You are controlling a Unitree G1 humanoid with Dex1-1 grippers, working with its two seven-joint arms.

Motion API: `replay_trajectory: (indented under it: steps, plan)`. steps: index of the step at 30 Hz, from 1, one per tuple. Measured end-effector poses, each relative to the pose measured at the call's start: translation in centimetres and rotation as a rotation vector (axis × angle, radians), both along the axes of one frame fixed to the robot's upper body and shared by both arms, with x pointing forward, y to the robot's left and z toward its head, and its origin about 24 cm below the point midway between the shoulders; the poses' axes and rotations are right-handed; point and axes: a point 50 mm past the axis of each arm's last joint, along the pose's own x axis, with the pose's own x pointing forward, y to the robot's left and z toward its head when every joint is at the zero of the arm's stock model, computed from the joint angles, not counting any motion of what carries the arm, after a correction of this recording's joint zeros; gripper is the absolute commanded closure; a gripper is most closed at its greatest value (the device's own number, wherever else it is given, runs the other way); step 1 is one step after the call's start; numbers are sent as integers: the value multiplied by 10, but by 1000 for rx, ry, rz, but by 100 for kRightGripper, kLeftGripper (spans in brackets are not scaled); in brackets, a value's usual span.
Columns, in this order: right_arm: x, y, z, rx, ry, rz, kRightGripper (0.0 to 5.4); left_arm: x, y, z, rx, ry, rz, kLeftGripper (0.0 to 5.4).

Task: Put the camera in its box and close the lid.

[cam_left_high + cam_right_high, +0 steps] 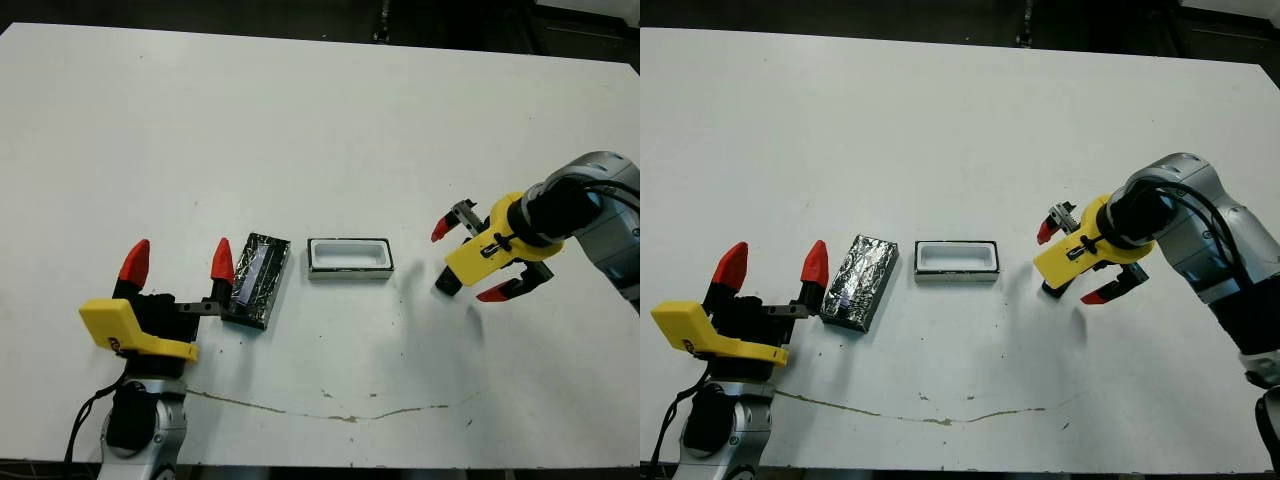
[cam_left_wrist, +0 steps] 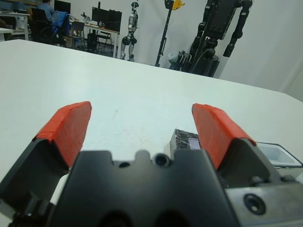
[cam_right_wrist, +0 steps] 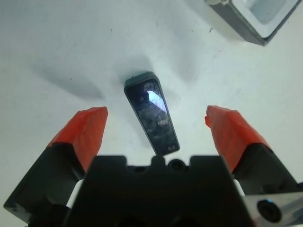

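Observation:
The camera [image 3: 151, 112], a slim black bar, lies flat on the table to the right of the box [image 1: 349, 258], an open white-lined tray with its inside bare. My right gripper [image 1: 468, 262] hangs open just above the camera, one red finger [image 3: 87, 130] on each side, not touching it. Only the camera's end [image 1: 447, 284] shows under the yellow wrist in the eye views. The lid [image 1: 257, 279], a glossy black slab with a pale stripe, rests left of the box. My left gripper [image 1: 178, 262] stands open beside the lid's left edge, holding nothing.
The white table [image 1: 320, 130] stretches far behind the objects. A thin crack-like line [image 1: 330, 415] runs along its front edge. In the left wrist view, robot stands [image 2: 218, 33] and a seated person [image 2: 46, 10] show beyond the table's far edge.

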Motion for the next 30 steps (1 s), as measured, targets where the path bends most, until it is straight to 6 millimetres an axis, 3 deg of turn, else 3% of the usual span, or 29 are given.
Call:
replay_trajectory:
  steps: [7, 14, 30]
  plan:
    - [1, 4, -3, 36, -21, 37, 14, -1, -4, -1, -7, 4, -1, 0]
    - [3, 4, -8, 120, -22, 54, 105, -1, -7, 1, 2, 0, 2, 0]
    - [6, 6, -17, 134, 24, 83, 339, -4, -10, 1, -6, 5, 15, 0]
